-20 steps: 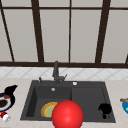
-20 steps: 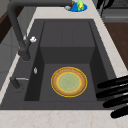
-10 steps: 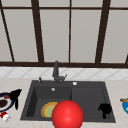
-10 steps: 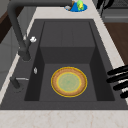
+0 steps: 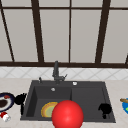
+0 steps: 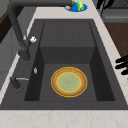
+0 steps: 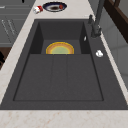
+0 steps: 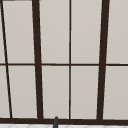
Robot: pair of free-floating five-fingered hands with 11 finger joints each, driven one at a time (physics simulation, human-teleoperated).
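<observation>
Our left robot hand [image 5: 20, 99] hangs at the left edge of the sink [image 5: 107, 100], above the counter [image 5: 15, 120], with dark fingers pointing forward; we cannot tell whether they are open or curled. Just to its left on the counter sits a dark plate [image 5: 5, 101], and near that a small red and white object [image 5: 5, 116].

Our right robot hand [image 5: 105, 109] hovers in front of the counter, near the sink's front right corner. It looks bunched, but we cannot tell whether its fingers are curled.

In the left side view, straight black fingers [image 6: 122, 65] reach in from the right edge, level with the middle of the sink; we cannot say which hand they belong to.

A yellow plate [image 6: 69, 81] lies flat on the floor of the deep left basin. A red ball [image 5: 67, 114] sits in front of it in the front view, covering part of the plate. The faucet [image 5: 56, 72] stands behind the basin. A blue plate [image 5: 125, 104] rests on the counter at the far right.
</observation>
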